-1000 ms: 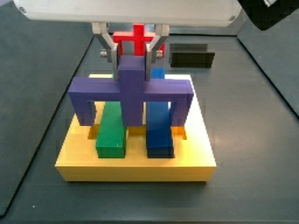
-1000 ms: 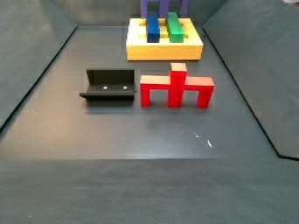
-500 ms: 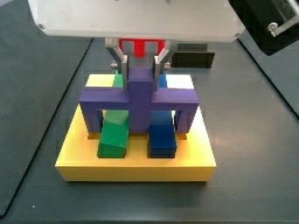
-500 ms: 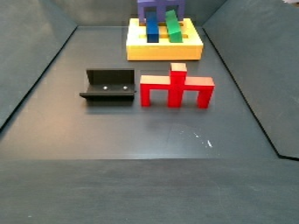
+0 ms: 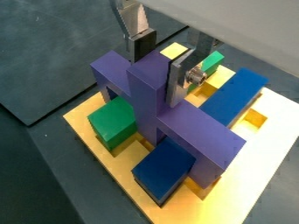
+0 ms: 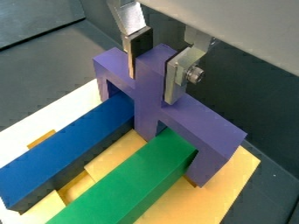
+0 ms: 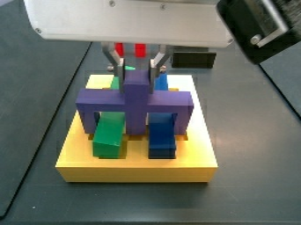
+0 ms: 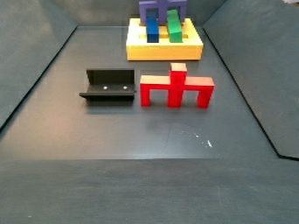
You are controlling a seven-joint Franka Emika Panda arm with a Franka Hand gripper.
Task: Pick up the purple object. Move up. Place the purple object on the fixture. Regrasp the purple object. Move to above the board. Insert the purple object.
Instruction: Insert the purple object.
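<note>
My jaws (image 6: 156,63) are clamped on the central post of the purple object (image 5: 158,105), a blocky matte bridge straddling the green bar (image 6: 140,179) and blue bar (image 6: 65,162) lying in the slots of the thick yellow board (image 7: 135,163). Its legs reach the board. The black fixture (image 8: 107,87) and red piece (image 8: 177,89) sit close together on the table

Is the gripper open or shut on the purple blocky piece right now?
Shut: in a wrist view the gripper has its silver fingers pressed against both sides of the purple blocky piece's central post, above the yellow board.
</note>
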